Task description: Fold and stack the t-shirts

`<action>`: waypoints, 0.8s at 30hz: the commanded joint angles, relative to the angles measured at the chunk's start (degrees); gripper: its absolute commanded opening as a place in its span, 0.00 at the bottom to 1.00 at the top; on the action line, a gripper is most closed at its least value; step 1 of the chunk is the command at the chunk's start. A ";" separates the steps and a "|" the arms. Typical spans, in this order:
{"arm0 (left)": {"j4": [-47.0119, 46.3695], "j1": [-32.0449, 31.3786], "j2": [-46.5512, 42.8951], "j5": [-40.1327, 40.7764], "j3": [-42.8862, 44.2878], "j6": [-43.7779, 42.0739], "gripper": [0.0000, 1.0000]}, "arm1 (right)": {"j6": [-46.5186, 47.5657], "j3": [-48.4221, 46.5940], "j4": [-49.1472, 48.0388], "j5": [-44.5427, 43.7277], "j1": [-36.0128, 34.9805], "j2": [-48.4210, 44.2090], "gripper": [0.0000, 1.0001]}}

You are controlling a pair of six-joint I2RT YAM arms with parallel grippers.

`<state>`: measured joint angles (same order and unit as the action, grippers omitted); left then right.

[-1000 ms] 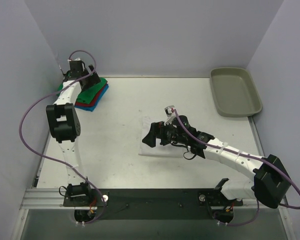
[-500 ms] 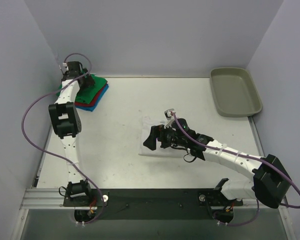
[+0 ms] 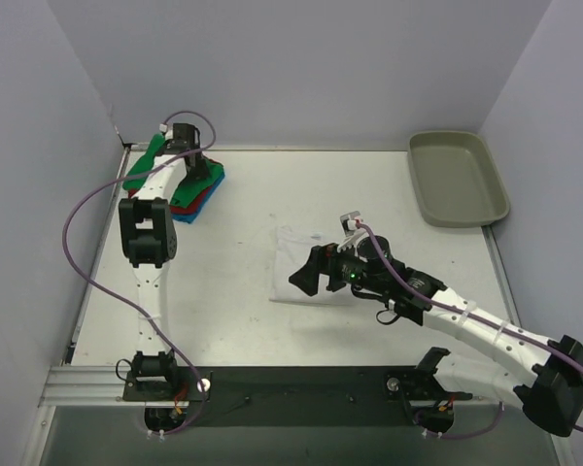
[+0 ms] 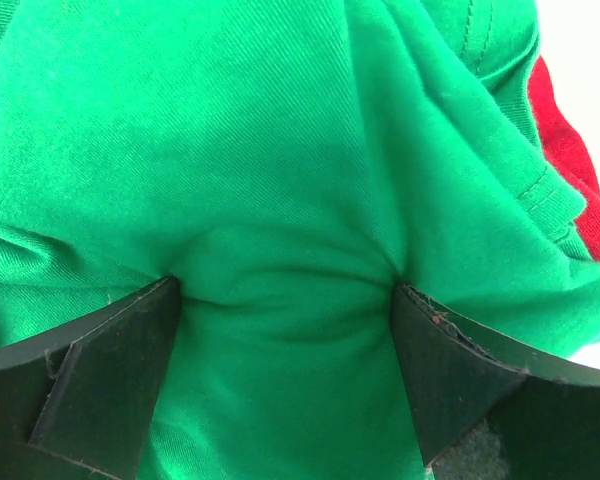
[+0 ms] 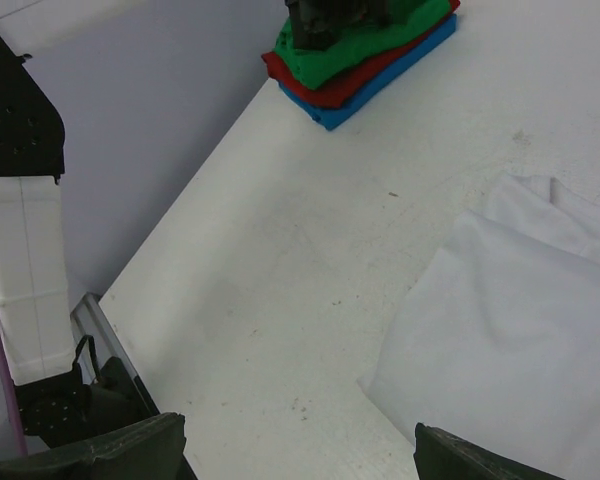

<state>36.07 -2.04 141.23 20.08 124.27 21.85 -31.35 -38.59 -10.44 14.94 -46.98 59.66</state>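
Jaws of the left gripper (image 4: 285, 340) are seen spread wide in the left wrist view. Both are pressed down into the green t-shirt (image 4: 280, 150), and its cloth is bunched into a soft ridge between them; no pinch is made. A strip of the red t-shirt (image 4: 570, 150) is shown at the right edge of that view, under the green one.

From above this contact is hidden. Only the wrist is seen over the stack at the far-left corner of the bench (image 3: 223, 262), with green cloth showing on either side of the arm. The layering is made plain by the right wrist view: green lies on top, red beneath it, and the blue t-shirt (image 5: 385, 85) at the bottom. The left gripper appears there as a dark mass on the pile.

Jaws of the right gripper (image 5: 298, 458) are likewise spread, with nothing between them; only their tips are caught at the lower edge of the right wrist view. Just ahead of them lies the white t-shirt (image 5: 520, 330), laid in flat layers near the middle of the bench, with bare bench beyond its left edge. The top view places this gripper over the near-left part of the white cloth. It is held well above the cloth, not touching it.

Only the top view shows the grey-beige tray (image 3: 457, 184), set at the far-right corner of the bench, well apart from both grippers.
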 commanded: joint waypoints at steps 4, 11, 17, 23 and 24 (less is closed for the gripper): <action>15.61 -13.50 -4.02 1.72 -12.63 -13.21 0.95 | 0.85 1.67 4.37 -1.75 -0.65 -8.85 1.00; 15.26 -22.73 -11.13 -1.09 -26.07 -16.31 0.93 | 0.33 3.43 7.09 -2.28 -0.57 -15.53 1.00; 10.86 -28.01 -21.76 -4.43 -41.72 -11.92 0.93 | -0.37 4.22 8.68 -2.37 -0.66 -18.26 1.00; 9.72 -31.79 -32.83 -1.10 -51.92 -4.01 0.92 | -1.08 5.45 9.12 -3.34 -1.27 -20.02 1.00; 9.54 -31.88 -34.25 -0.66 -52.54 -2.61 0.91 | -0.99 5.45 9.21 -3.60 -1.27 -20.02 1.00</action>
<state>36.01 -32.14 109.93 22.22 78.28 13.32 -31.75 -34.09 -1.04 12.88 -47.72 40.88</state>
